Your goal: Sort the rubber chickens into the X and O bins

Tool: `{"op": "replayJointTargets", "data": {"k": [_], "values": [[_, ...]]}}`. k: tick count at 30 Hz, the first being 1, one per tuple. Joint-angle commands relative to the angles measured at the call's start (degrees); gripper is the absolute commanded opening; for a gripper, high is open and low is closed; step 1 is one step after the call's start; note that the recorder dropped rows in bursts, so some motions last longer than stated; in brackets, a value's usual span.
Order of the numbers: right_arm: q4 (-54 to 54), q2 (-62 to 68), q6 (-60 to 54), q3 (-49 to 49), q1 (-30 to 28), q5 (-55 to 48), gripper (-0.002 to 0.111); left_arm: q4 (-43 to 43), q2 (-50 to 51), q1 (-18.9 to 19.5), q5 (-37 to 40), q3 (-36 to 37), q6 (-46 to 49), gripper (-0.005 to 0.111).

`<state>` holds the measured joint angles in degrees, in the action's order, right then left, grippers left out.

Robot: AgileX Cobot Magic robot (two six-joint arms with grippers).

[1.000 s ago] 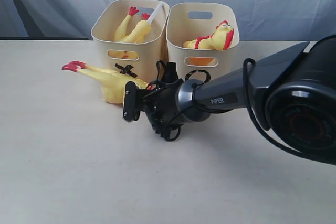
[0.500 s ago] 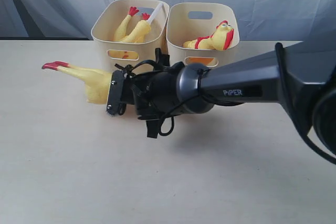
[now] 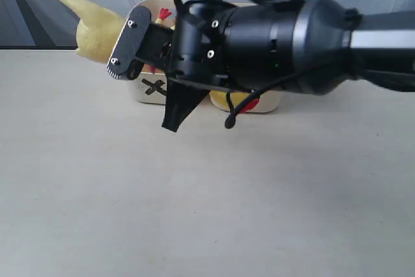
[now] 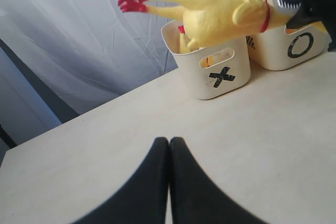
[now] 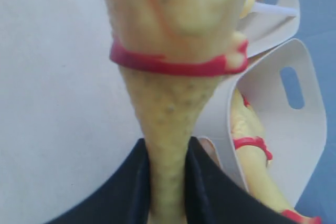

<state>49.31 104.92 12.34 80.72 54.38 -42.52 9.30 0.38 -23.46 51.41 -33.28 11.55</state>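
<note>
The neck of a yellow rubber chicken (image 5: 173, 19), ringed by a red collar, is clamped between the right gripper's (image 5: 165, 153) jaws. The chicken is held aloft at the upper left of the exterior view, near the X bin (image 3: 141, 90), with its red feet outermost. The left gripper (image 4: 169, 148) is closed on nothing.

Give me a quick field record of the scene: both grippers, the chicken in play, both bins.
left gripper: shut, holding nothing
right gripper: shut on the held chicken's neck
held chicken: in the air, off the table, close to the X bin
X bin: on the table, contains a yellow chicken
O bin: beside the X bin, contains a red-collared chicken
</note>
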Motion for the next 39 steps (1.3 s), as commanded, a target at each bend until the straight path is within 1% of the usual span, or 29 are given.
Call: {"op": "replayJointTargets", "data": {"k": [1,6,11,15,25,32,39], "values": [[0.3,-4.2,0.2,0.1,0.1,-1.0,-0.001,0.4,-0.4,-0.2,0.0,0.2,-0.4,0.000],[3.6,-6.9,2.7,0.1,-0.2,-4.5,-0.001,0.4,-0.4,-0.2,0.0,0.2,-0.4,0.000],[9.1,-8.5,6.3,0.1,-2.1,-8.9,-0.001,0.4,-0.4,-0.2,0.0,0.2,-0.4,0.000],[10.3,-9.3,6.7,0.1,-4.1,-9.7,-0.001,0.4,-0.4,-0.2,0.0,0.2,-0.4,0.000],[16.6,-9.3,7.9,0.1,-10.1,-11.6,-0.001,0.4,-0.4,-0.2,0.0,0.2,-0.4,0.000],[22.1,-9.2,7.9,0.1,-14.5,-11.0,-0.001,0.2,-0.4,-0.2,0.0,0.2,-0.4,0.000],[30.1,-3.5,7.9,3.2,-17.6,-13.0,-0.001,0.2,-0.4,-0.2,0.0,0.2,-0.4,0.000]]}}
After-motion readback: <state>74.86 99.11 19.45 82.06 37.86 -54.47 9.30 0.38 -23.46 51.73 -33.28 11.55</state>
